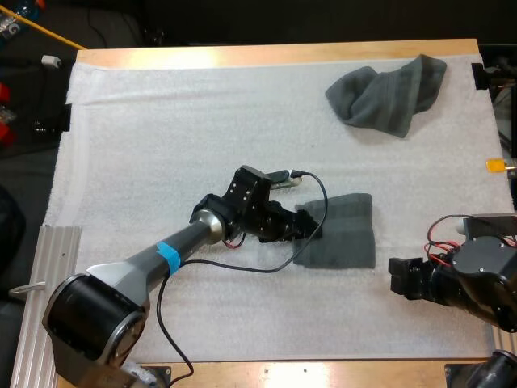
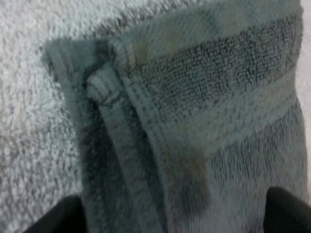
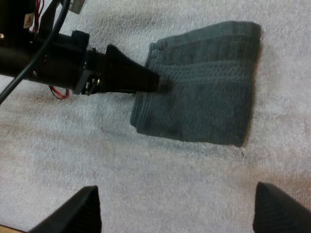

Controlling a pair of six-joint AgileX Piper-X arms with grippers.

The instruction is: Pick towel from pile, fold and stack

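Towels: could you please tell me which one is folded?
The folded towel in the middle of the mat, with the left gripper at its edge, lies flat; the crumpled towel is bunched at the far right.

We have the mat [image 1: 161, 121] on the table [image 1: 266, 55]. The folded towel [image 1: 343, 234] lies flat on the mat, a bit right of its middle. The crumpled towel [image 1: 388, 93] sits behind it at the mat's far right corner, well apart from the folded one. The left gripper [image 1: 311, 226] is at the folded towel's left edge, and that edge lies between its fingers [image 2: 53, 218]. The right gripper [image 1: 397, 276] is at the near right, just right of the folded towel and slightly nearer, clear of it, over bare mat.
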